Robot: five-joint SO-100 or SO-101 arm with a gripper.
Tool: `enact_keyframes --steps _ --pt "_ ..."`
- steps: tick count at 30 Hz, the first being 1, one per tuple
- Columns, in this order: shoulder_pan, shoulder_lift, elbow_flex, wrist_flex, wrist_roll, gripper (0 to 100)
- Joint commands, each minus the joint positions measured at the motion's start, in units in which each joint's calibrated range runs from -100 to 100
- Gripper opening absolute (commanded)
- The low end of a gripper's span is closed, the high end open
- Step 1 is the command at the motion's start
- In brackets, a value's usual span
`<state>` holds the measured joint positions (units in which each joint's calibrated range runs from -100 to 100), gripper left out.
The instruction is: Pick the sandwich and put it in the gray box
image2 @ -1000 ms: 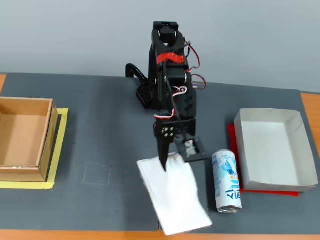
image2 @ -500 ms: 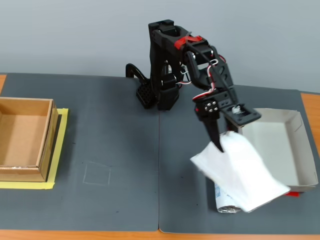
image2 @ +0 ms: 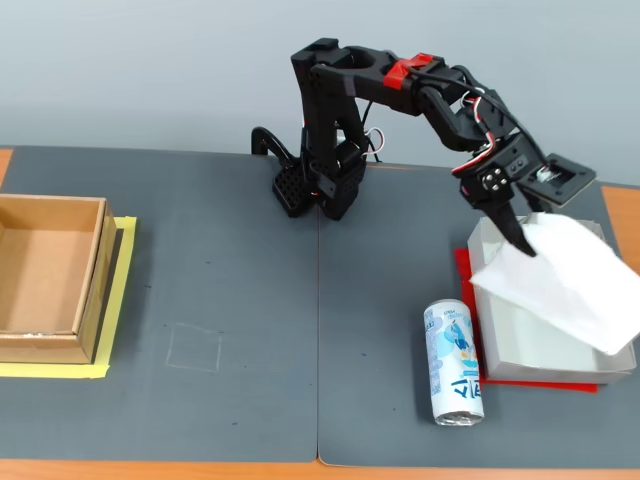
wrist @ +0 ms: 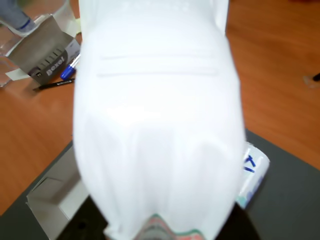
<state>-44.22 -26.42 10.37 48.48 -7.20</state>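
Note:
In the fixed view my gripper (image2: 535, 235) is shut on one end of the white sandwich (image2: 565, 280), which hangs tilted in the air above the gray box (image2: 500, 345) at the right of the mat. The pack covers most of the box's inside and reaches past its right wall. From the wrist view the sandwich (wrist: 157, 115) fills the middle of the picture and hides the fingers. A corner of the gray box (wrist: 47, 197) shows at the lower left of that view.
A white-and-blue drink can (image2: 455, 363) lies just left of the gray box, and its end shows in the wrist view (wrist: 252, 172). A deeper brown cardboard box (image2: 50, 278) on yellow tape stands at the far left. The arm's base (image2: 315, 190) is at the back centre.
The arm has swung right and lifted the sandwich from the mat in front of the base, over the can, to above the gray box.

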Motion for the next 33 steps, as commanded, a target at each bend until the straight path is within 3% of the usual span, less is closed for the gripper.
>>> enact_keyframes --steps 1,19,33 --pt "-2.3 2.0 -3.1 -4.2 -0.4 2" --pt "-10.1 17.2 -3.1 -22.0 0.1 2" --pt "-10.1 23.8 -2.4 -23.9 0.1 2"
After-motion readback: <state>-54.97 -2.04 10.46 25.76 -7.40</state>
